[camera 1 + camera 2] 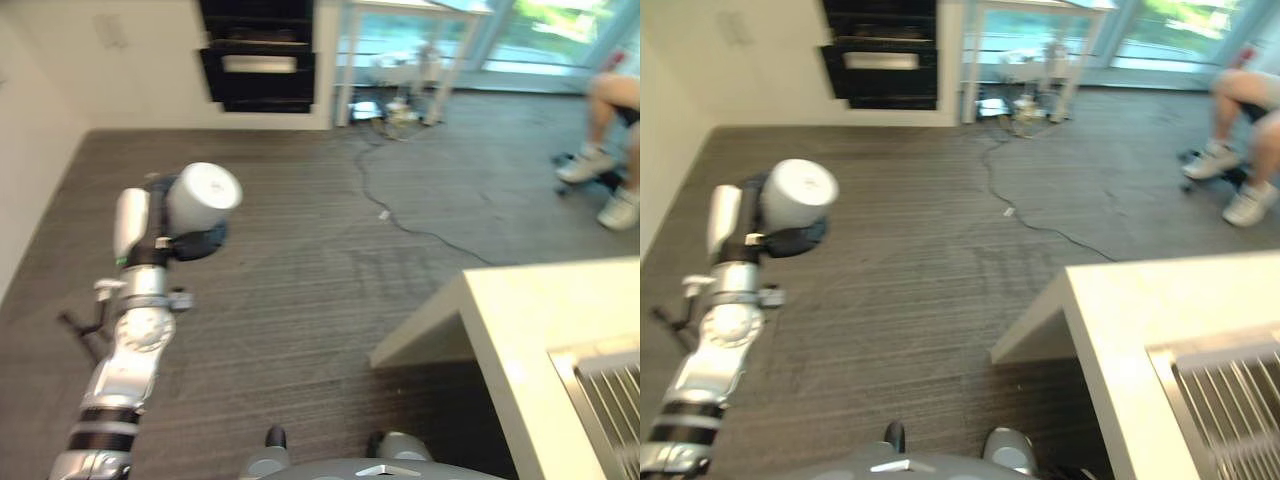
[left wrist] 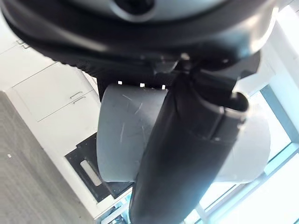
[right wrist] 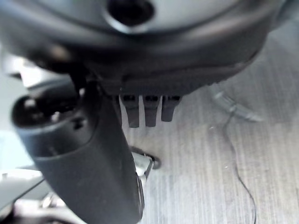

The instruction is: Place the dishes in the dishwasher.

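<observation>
A white cup [image 1: 205, 197] is held up over the grey floor at the left, upside down and tilted, with its base facing up. My left hand [image 1: 193, 243] is shut on it. In the left wrist view the thumb [image 2: 182, 163] lies across the cup's side [image 2: 121, 130]. A dark appliance [image 1: 257, 60] with pulled-out fronts stands against the far wall, well beyond the cup. My right hand [image 3: 84, 158] hangs over the floor, fingers [image 3: 145, 111] straight and nothing in it.
A pale counter [image 1: 520, 320] with a metal rack [image 1: 612, 390] fills the lower right. A person's legs and white shoes [image 1: 610, 170] are at the far right. A white table [image 1: 410, 50] with cables beneath it stands by the windows. A row of white cabinets [image 1: 30, 170] runs along the left.
</observation>
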`<state>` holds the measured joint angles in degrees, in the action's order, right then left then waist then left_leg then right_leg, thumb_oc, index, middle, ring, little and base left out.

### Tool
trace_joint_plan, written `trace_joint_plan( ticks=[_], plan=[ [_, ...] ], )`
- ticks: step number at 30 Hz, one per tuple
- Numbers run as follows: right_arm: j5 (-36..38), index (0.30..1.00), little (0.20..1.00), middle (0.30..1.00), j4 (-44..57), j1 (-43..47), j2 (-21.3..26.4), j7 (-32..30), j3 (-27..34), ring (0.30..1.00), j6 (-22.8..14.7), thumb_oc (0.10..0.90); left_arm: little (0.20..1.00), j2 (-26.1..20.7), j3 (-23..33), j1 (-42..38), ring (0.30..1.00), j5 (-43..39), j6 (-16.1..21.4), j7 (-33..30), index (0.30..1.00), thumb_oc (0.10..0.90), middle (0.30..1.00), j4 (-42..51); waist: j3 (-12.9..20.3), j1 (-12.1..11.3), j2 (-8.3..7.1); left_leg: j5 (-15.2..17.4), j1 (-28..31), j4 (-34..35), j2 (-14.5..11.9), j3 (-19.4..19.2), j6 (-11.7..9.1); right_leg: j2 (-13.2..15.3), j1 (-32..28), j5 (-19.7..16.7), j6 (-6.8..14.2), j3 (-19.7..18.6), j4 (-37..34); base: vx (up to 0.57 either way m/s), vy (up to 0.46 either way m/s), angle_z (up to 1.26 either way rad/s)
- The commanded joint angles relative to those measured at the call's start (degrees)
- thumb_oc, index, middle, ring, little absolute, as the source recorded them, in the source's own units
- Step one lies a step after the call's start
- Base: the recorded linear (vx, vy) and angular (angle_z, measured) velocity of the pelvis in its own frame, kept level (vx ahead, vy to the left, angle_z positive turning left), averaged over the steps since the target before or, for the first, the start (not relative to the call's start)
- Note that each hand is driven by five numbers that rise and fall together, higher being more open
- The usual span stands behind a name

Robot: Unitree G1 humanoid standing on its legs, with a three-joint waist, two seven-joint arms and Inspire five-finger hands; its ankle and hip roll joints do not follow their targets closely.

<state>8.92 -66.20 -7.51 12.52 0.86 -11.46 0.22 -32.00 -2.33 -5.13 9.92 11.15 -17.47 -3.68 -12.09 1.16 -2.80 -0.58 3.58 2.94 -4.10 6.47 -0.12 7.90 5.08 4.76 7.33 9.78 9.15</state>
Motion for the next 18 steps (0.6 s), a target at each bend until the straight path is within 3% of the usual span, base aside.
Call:
trace_joint_plan(
  ticks=[1, 3, 5, 6, 7, 8, 11, 18],
  plan=[
    [-0.4, 0.9, 0.9, 0.9, -1.2, 3.0, 2.0, -0.4, 0.0, 0.9, -1.3, 0.8, 0.3, -3.9, -0.1, -5.5, 0.3, 3.3, 5.1, -0.8, 0.3, 0.4, 0.3, 9.2, 2.0, -2.4, -4.06, -0.3, -1.9, 1.8, 3.0, 2.3, -3.5, 1.6, -8.2, -2.9, 1.5, 4.5, -5.0, 0.09, -0.136, 2.21],
    [-1.2, 0.9, 0.9, 0.9, -2.2, 4.0, 2.2, -0.8, -0.7, 0.9, -0.9, 0.8, 0.3, -3.6, -0.9, -4.6, 0.3, 3.1, 5.3, 0.1, 0.3, 0.4, 0.3, 9.8, 3.0, -3.6, -4.21, -0.2, -2.4, 2.0, 2.8, 3.1, -4.5, 1.5, -10.6, -3.3, 1.8, 8.4, -7.7, 0.08, -0.102, 1.14],
    [-1.5, 0.9, 0.9, 0.9, -2.7, 4.7, 2.4, -1.1, -0.8, 0.9, -1.0, 0.8, 0.3, -3.6, -1.0, -3.7, 0.3, 2.7, 5.4, 0.5, 0.3, 0.4, 0.3, 10.2, 3.4, -3.8, -4.2, -0.6, -3.0, 2.0, 2.8, 3.6, -4.7, 1.6, -11.4, -4.2, 2.0, 9.9, -9.2, 0.11, -0.04, 0.66],
    [0.4, 0.9, 0.9, 0.9, -8.5, 11.7, 0.2, -5.9, 0.3, 0.9, 0.3, 0.8, 0.3, -3.3, -4.2, -3.3, 0.3, 0.8, 5.7, 2.1, 0.3, 0.4, 0.3, 11.4, 4.8, -7.4, -3.09, -0.2, -3.2, 1.8, 3.1, 5.1, -4.8, 1.7, -13.8, -4.1, 2.0, 13.5, -11.2, 0.17, -0.034, 0.79],
    [0.4, 0.9, 0.9, 0.9, -8.5, 11.7, 0.2, -5.9, 0.3, 0.9, 0.3, 0.8, 0.3, -3.3, -4.2, -3.3, 0.3, 0.8, 5.7, 2.1, 0.3, 0.4, 0.3, 11.4, 4.8, -7.4, -3.09, -0.2, -3.2, 1.8, 3.1, 5.1, -4.8, 1.7, -13.8, -4.1, 2.0, 13.5, -11.2, 0.23, 0.006, 0.61],
    [0.8, 0.9, 0.9, 0.9, -9.7, 12.1, -0.5, -6.7, 1.3, 0.9, 0.2, 0.8, 0.3, -3.1, -4.5, -2.2, 0.3, -1.4, 6.1, 1.4, 0.3, 0.4, 0.3, 11.1, 5.7, -8.5, -2.37, -0.3, -3.3, 1.7, 3.3, 5.5, -5.1, 1.6, -15.3, -3.9, 1.8, 15.8, -12.2, 0.12, 0.02, 0.68],
    [1.0, 0.9, 0.9, 0.9, -8.5, 12.7, -0.9, -6.4, 0.4, 0.9, -0.2, 0.8, 0.3, -3.5, -5.1, -1.1, 0.3, -0.9, 6.1, 0.7, 0.3, 0.4, 0.3, 10.5, 6.3, -9.2, -2.3, -0.5, -3.0, 1.9, 3.0, 5.3, -5.8, 1.2, -16.5, -4.0, 1.6, 17.0, -13.8, 0.08, 0.003, 0.87],
    [-2.1, 0.9, 0.9, 0.9, -3.0, 12.2, -4.0, -6.0, -5.6, 0.9, -1.5, 0.8, 0.3, -4.3, -4.1, 1.8, 0.3, -0.2, 5.5, -0.7, 0.3, 0.4, 0.3, 9.7, 7.5, -9.6, -2.79, -0.4, -2.7, 2.1, 2.0, 3.1, -6.4, 1.5, -15.7, -4.0, 1.6, 17.0, -14.2, 0.04, -0.005, 0.01]
  ],
)
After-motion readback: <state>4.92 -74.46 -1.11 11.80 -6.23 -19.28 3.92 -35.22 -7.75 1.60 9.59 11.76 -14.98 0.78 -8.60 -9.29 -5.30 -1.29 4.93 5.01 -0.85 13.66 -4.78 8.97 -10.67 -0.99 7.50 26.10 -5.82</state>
